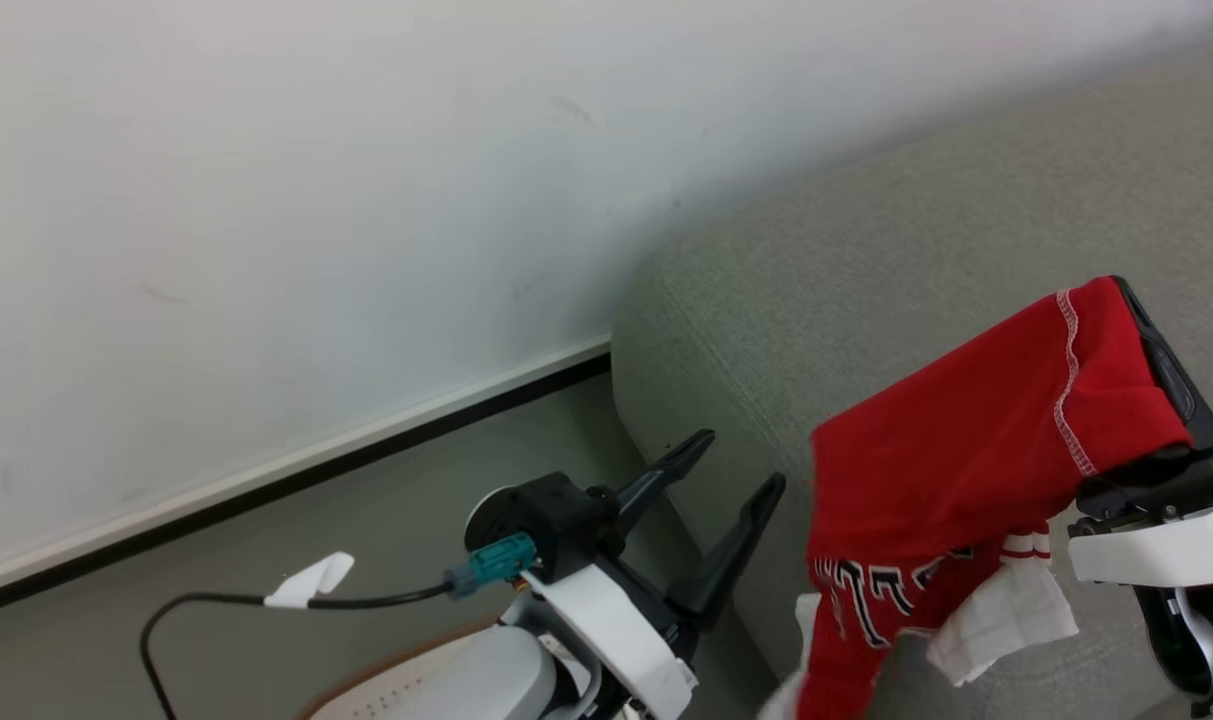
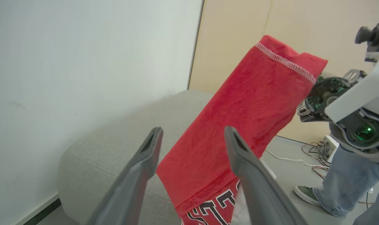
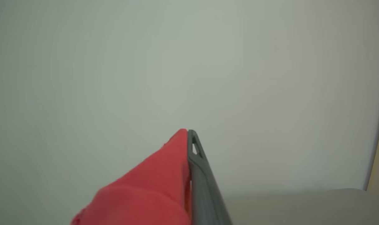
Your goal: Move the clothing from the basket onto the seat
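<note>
Head view puts the right pincer (image 1: 1118,288) at the right edge, fingers pressed together on the clothing (image 1: 946,450). The red cloth drapes over those fingers, so one dark finger alone shows beside the stitched hem. Right wrist view agrees: the right pincer (image 3: 188,132) has cloth (image 3: 152,193) bunched tight against one finger up to its tip. From that grip the clothing hangs down over the seat (image 1: 866,280), its white lettering and white parts lowest, running off the bottom edge. Whether it touches the cushion cannot be told.

Just to its left, the left pincer (image 1: 741,458) is spread wide and holds nothing, its tips over the seat's rounded corner. Left wrist view looks between those spread fingers (image 2: 192,129) at the hanging clothing (image 2: 248,112), which is apart from both.

Below the left arm, a part of the basket (image 1: 446,680) shows: pale perforated wall and tan rim at the bottom edge. Its contents are hidden by the arm.

Left of the seat's corner lies bare floor (image 1: 366,500) up to the wall (image 1: 366,200), crossed by a black cable (image 1: 216,600). Past the seat's far end (image 2: 114,131), a person's leg (image 2: 345,181) stands on the floor near loose wires (image 2: 317,150).
</note>
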Controlling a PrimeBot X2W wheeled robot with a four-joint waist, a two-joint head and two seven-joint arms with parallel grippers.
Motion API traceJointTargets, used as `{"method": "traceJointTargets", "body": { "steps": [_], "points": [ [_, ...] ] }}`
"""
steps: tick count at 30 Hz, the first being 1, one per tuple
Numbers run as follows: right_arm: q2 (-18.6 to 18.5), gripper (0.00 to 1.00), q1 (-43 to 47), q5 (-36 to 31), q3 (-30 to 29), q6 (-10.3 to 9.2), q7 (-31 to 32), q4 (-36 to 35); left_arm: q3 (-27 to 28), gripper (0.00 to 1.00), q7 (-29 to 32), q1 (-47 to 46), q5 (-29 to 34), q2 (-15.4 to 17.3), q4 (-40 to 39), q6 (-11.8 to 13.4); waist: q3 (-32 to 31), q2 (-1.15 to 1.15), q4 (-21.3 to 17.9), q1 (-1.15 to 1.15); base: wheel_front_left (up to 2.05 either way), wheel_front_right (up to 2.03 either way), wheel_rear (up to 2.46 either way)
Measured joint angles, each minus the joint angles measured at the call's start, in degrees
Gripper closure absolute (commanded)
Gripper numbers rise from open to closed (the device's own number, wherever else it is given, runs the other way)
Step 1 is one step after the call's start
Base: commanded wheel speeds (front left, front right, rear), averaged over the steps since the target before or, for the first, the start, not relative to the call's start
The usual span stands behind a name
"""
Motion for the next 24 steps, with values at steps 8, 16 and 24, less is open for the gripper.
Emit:
{"method": "traceJointTargets", "body": {
  "steps": [8,16,24],
  "points": [
    [1.3,1.0,-0.2,2.0,-0.8,0.0,0.0,-1.3,-0.7,0.0,-0.4,-1.8,0.3,-0.7,2.3,-1.0,2.7,0.0,-1.6,0.0,0.0,0.0,0.0],
    [-3.9,1.0,-17.1,7.6,1.1,0.0,0.0,2.4,-0.5,0.0,1.7,-3.6,1.1,1.2,1.5,0.0,7.5,0.0,-2.0,0.01,0.0,0.0,0.0],
    [-13.6,1.0,-34.2,12.9,-6.0,0.0,0.0,9.8,-1.0,0.0,5.1,-8.1,3.5,3.6,-2.2,0.1,17.1,0.0,0.6,0.02,0.0,0.0,0.0]
  ]
}}
